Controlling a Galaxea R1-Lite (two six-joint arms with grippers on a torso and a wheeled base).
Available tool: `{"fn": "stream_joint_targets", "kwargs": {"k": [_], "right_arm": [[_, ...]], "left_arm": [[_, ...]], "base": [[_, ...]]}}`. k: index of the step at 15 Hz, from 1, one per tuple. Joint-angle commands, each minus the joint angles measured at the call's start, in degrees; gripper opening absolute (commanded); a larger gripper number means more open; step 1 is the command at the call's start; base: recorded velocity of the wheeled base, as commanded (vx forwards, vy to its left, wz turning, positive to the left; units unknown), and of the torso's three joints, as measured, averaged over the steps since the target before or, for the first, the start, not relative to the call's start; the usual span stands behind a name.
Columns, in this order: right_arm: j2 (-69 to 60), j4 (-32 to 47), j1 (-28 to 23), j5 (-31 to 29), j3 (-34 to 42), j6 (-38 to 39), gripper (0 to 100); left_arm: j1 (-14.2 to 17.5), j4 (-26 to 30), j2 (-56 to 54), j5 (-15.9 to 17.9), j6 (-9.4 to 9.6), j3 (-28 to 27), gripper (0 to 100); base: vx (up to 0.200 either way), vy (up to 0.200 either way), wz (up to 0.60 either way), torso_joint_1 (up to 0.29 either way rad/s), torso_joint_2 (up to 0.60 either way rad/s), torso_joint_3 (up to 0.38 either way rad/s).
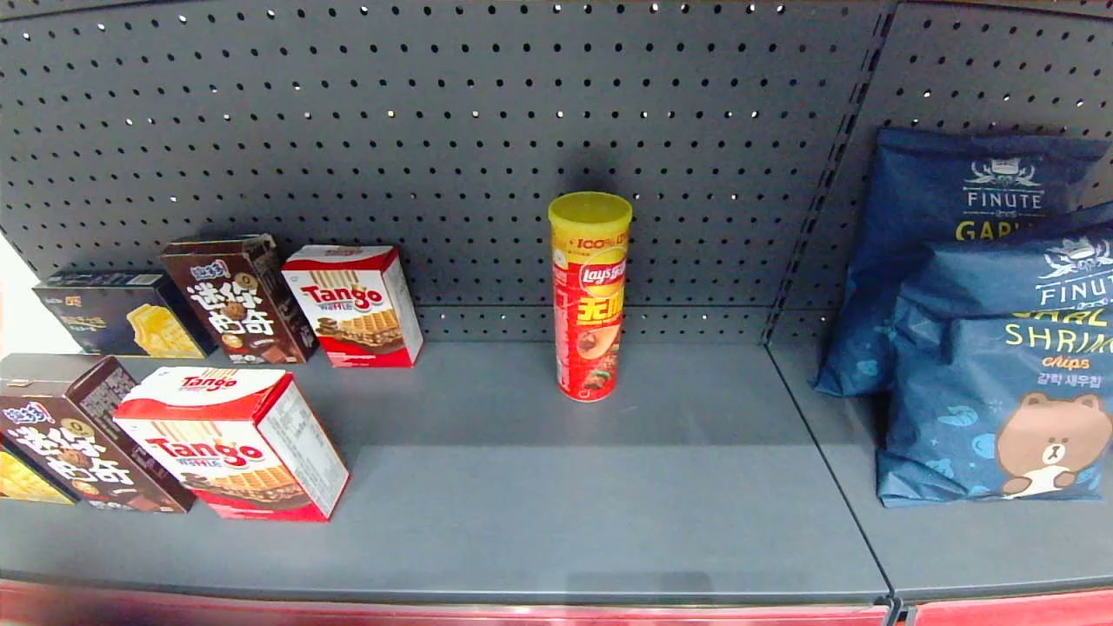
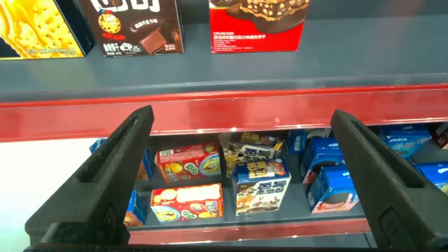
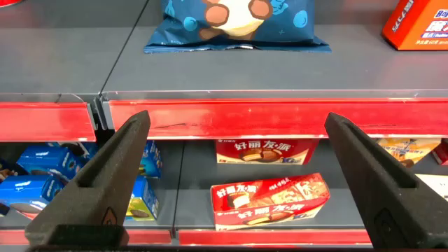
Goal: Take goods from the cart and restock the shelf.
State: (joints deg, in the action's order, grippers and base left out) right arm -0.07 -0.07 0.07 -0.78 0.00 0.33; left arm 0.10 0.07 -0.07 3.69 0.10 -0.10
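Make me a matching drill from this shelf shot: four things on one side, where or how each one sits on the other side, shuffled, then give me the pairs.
Things
1. chip canister
2. blue snack bags
3. front wafer box
4. left gripper

Place or state
A. right section of the shelf
B. open, holding nothing
C. standing upright mid-shelf, yellow lid on
D. front left of the shelf

Pairs: 1-C, 2-A, 3-D, 4-B
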Motion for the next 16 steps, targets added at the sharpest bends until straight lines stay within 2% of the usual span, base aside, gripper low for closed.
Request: {"fn": "stream_joint_targets", "kwargs": {"k": [1,9,16], "right_arm": [[0.07,-0.01,0.01,-0.01,0.0,0.02,100],[0.07,-0.01,0.01,-0.01,0.0,0.02,100],[0.07,0.07,0.01,-0.01,0.0,0.02,100]], "left_arm": [[-0.01,0.01,0.07,0.0,-0.01,0.01,100],[-0.01,0.01,0.07,0.0,-0.01,0.01,100],[-0.01,0.01,0.07,0.0,-0.01,0.01,100]], "base": [[0.0,0.0,0.0,0.0,0.0,0.0],[0.0,0.0,0.0,0.0,0.0,0.0],[0.0,0.0,0.6,0.006,0.0,0.004]]}}
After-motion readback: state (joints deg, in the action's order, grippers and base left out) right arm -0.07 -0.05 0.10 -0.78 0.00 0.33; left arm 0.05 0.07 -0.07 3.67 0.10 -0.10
